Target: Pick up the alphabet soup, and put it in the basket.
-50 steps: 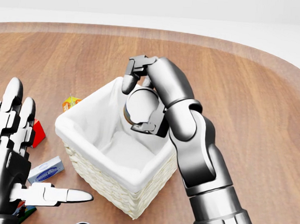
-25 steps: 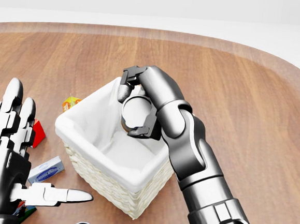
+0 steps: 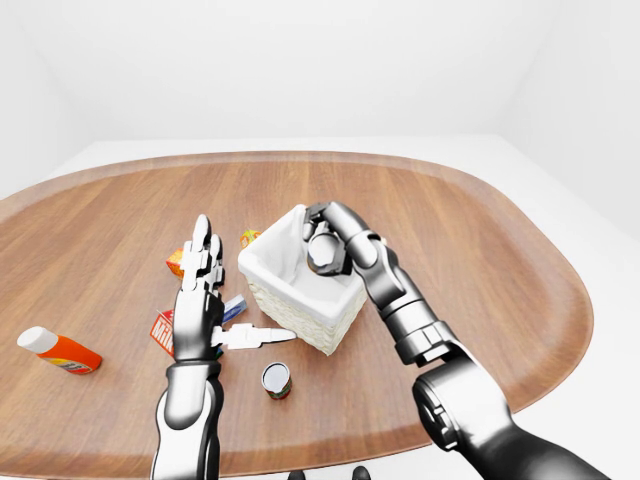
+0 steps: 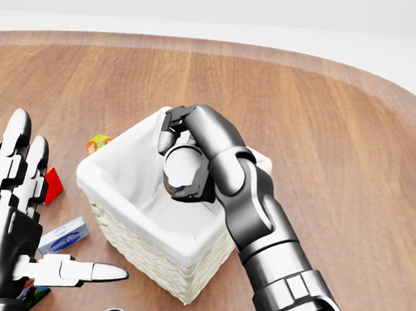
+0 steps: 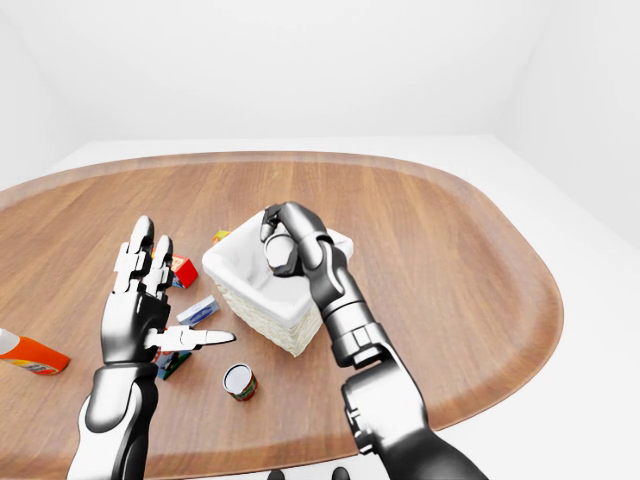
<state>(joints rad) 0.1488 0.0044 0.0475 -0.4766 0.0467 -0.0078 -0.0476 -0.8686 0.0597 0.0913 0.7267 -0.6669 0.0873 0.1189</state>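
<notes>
1. Right hand (image 4: 185,164) is closed around the soup can (image 4: 182,166); fingers wrap its top and underside, and a grey flat end faces the head camera.
2. Can is held above the basket (image 4: 116,229), inside the outline of the white-lined opening in the head view. It looks clear of the liner floor, though how far above cannot be told.
3. Left hand (image 4: 9,212) holds nothing: fingers spread wide, thumb pointing toward the basket, hovering at the left of the head view over the small boxes.
4. Table (image 3: 480,230) also carries a second can (image 3: 276,380) standing below the basket in the left-eye view, an orange bottle (image 3: 58,352) lying well apart at far left, a blue-label box (image 4: 63,236) and a red box (image 4: 53,184) beside the basket's left wall.
5. Step in hand, by my reading: placement. The pick-up is done; the can has yet to be let go.
6. Next move calls for lowering the hand a little further into the opening, then opening the fingers so the can drops onto the liner without catching the rim.
</notes>
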